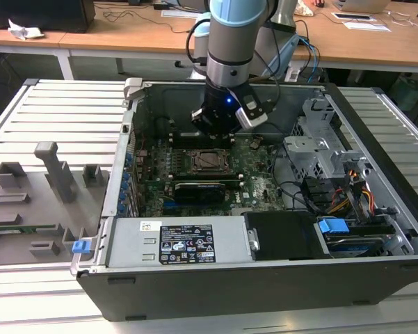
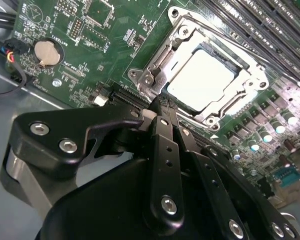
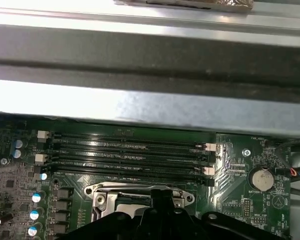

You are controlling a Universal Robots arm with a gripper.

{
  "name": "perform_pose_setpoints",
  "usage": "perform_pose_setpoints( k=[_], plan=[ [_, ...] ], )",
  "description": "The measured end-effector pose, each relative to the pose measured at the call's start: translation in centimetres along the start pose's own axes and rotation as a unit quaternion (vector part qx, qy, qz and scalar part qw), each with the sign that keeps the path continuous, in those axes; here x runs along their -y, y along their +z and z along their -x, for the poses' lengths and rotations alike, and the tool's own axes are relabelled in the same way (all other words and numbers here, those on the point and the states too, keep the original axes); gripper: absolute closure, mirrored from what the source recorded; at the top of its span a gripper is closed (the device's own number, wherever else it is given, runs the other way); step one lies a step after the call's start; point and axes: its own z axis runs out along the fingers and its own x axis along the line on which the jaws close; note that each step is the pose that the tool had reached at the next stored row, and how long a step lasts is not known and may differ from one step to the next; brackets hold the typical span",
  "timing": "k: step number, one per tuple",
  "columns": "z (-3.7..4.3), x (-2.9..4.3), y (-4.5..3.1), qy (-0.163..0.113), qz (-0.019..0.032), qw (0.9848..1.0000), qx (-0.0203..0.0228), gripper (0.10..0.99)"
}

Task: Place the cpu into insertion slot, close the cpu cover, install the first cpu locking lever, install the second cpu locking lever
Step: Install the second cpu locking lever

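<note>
Your claw (image 2: pixel 162 107), pressed together, sat at the cpu cover (image 2: pixel 154 62) edge; sideways slip risked scraping the cpu (image 2: pixel 202 77).

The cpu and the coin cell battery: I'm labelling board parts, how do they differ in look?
The cpu is square and sits framed by the cpu cover; the coin cell battery is round, smaller, in a black holder. Both are pale metal, flat on the green motherboard.

arm (image 1: pixel 231 42) – upright, reaching down | tool (image 2: pixel 160 106) – fingers pressed together, holding nothing
</note>
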Motion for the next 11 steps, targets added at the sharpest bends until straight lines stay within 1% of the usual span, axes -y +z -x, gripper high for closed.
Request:
perform_pose_setpoints(
  k=[3, 6, 11],
  plan=[
    [-0.01, 0.13, -0.02, 0.000, -0.0001, 1.0000, 0.0000, 0.980],
    [-0.04, 0.55, -0.06, 0.000, 0.0000, 1.0000, 0.0000, 0.980],
    [-0.05, 0.67, -0.11, 0.000, -0.0001, 1.0000, 0.0000, 0.980]
  ],
)
